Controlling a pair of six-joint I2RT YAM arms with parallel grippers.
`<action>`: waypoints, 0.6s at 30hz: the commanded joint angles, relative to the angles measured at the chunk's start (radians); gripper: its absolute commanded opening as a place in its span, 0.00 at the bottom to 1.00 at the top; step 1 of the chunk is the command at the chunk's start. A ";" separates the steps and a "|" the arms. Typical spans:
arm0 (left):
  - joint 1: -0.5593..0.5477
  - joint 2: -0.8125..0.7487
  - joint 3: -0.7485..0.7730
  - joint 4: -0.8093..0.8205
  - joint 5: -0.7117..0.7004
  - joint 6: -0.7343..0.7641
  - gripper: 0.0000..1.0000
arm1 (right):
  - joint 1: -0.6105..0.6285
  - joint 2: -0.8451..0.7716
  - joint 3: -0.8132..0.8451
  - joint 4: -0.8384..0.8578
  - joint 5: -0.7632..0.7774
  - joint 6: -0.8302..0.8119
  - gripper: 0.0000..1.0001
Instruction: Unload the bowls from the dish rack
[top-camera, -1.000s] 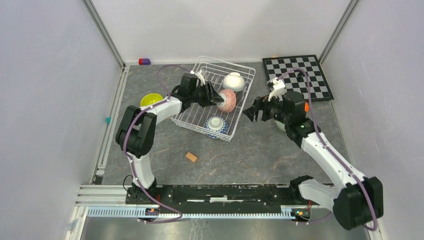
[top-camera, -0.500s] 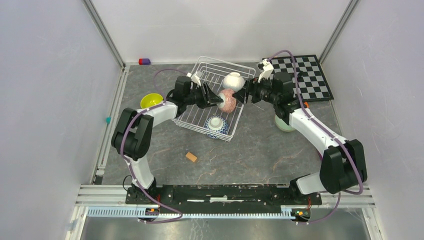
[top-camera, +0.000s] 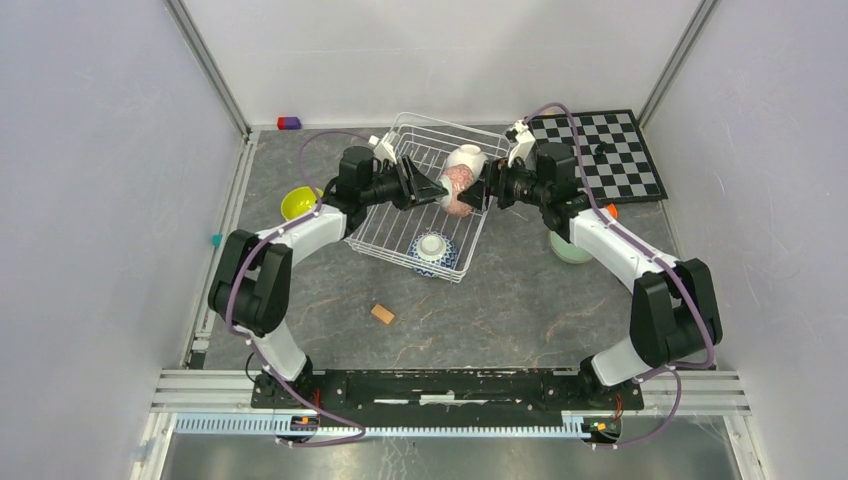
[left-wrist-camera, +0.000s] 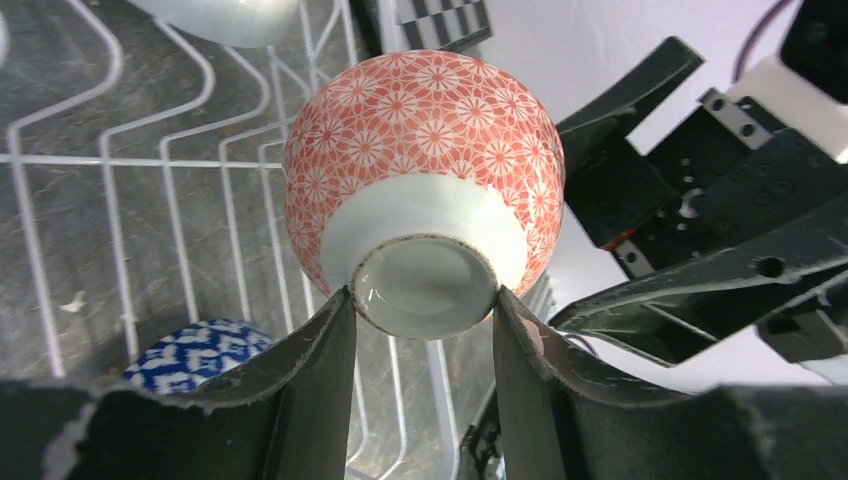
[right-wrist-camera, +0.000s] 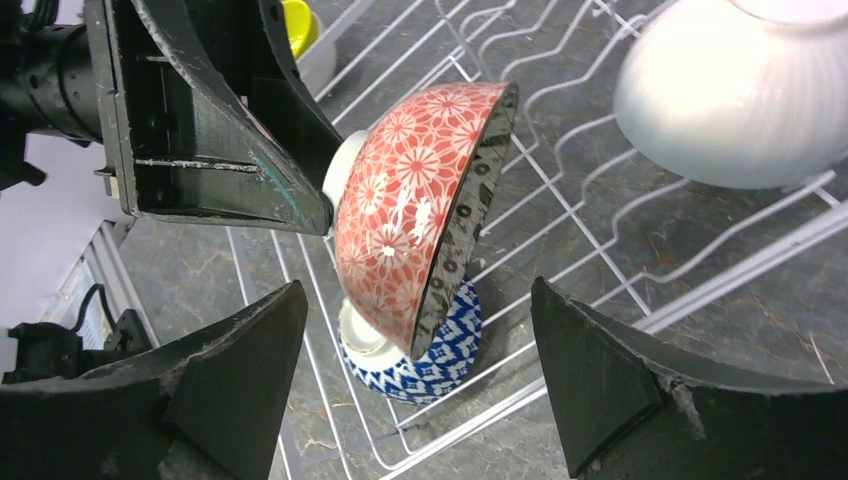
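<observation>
A yellow-green bowl (top-camera: 300, 203) sits on the table (top-camera: 500, 300) left of the dish rack (top-camera: 400, 228). Your left gripper (left-wrist-camera: 422, 305) clamps the foot of the pink-patterned bowl (left-wrist-camera: 425, 180), holding it on its side above the rack, which holds a white bowl (top-camera: 467, 160) and an upturned blue-and-white bowl (top-camera: 433, 247). Your right gripper (right-wrist-camera: 418, 290) faces the pink bowl's mouth, jaws spread wide, gripping nothing; a pale green bowl (top-camera: 566, 251) rests on the table beside that arm.

pink bowl (left-wrist-camera: 425, 140) tipped sideways — above rack (top-camera: 395, 220)

Grey table (top-camera: 520, 300) carries dish rack (top-camera: 395, 232), chessboard (top-camera: 625, 150), yellow-green bowl (top-camera: 298, 203), pale green bowl (top-camera: 570, 250), small brown block (top-camera: 382, 314)
</observation>
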 joint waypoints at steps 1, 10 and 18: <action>0.005 -0.082 -0.012 0.212 0.116 -0.162 0.16 | 0.007 -0.023 0.038 0.070 -0.115 -0.007 0.87; -0.002 -0.130 -0.030 0.264 0.154 -0.234 0.20 | 0.010 -0.118 -0.035 0.211 -0.236 0.028 0.34; -0.004 -0.241 -0.084 0.175 0.093 -0.138 0.77 | 0.009 -0.237 -0.018 0.000 -0.019 -0.120 0.00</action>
